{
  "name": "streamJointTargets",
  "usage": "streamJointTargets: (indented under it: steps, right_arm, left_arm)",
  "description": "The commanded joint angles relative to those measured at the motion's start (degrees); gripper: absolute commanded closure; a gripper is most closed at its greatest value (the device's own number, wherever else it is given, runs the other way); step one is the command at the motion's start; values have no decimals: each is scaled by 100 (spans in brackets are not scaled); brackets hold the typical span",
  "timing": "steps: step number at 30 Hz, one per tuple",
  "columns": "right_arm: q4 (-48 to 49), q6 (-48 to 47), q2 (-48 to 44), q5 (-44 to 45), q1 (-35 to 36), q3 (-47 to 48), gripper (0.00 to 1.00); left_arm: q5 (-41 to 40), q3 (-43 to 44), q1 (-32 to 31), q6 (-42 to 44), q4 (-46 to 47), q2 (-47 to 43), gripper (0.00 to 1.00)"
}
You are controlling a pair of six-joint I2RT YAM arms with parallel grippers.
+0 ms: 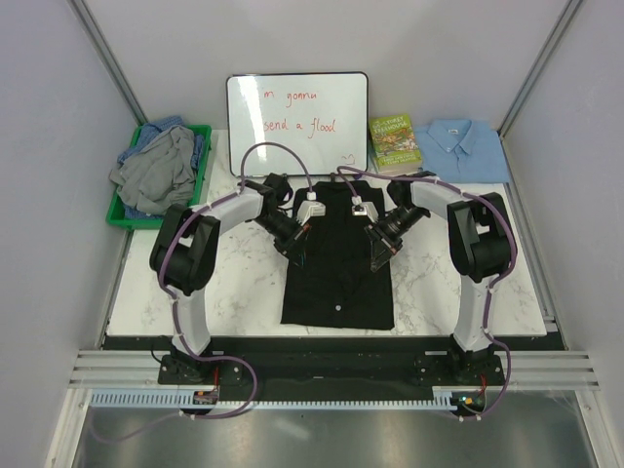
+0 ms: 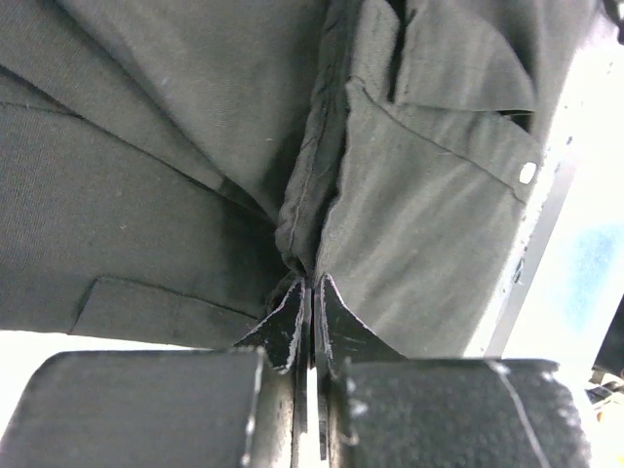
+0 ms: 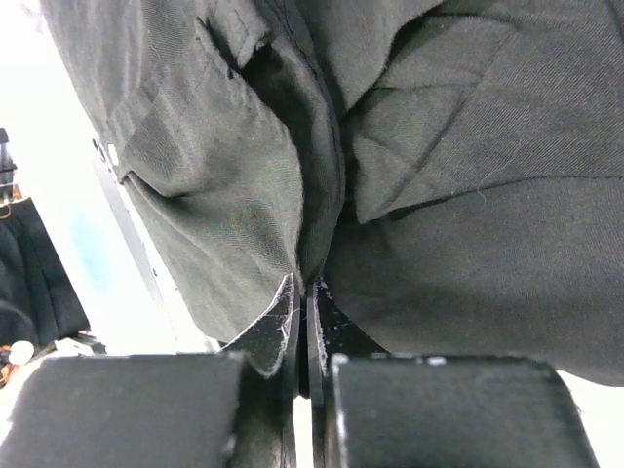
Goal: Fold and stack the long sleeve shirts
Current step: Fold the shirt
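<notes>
The left gripper [image 2: 310,290] and right gripper [image 3: 304,290] each pinch the one black shirt [image 1: 336,292]; one blue shirt [image 1: 469,137] lies folded

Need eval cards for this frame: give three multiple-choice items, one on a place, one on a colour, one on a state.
1. The light blue shirt lies: A) on the floor B) far right, beside the book C) over an arm.
2. The bin holding the crumpled shirts is: A) red B) green C) yellow.
3. The left pincer is: A) wide open B) out of view C) shut on the black shirt.
Key: B, the top view shows it just right of the book; B, its walls are green; C, the left wrist view shows a fabric fold pinched with the jaws closed.
</notes>
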Motion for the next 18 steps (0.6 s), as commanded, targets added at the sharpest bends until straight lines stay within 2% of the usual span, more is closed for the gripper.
streamJointTargets:
  steps: [1,5,18]
  right_arm:
    - [-69,6,-546,-361,-69,127,100]
    - [-200,-46,-600,-353,-219,408,100]
    - [493,252,559,140,-351,1147,100]
  left_arm:
    - [274,367,-16,453,-415,-530,98]
    - [134,489,45,585,-504,-723,98]
    - [-324,1272,247,330,-38,515,98]
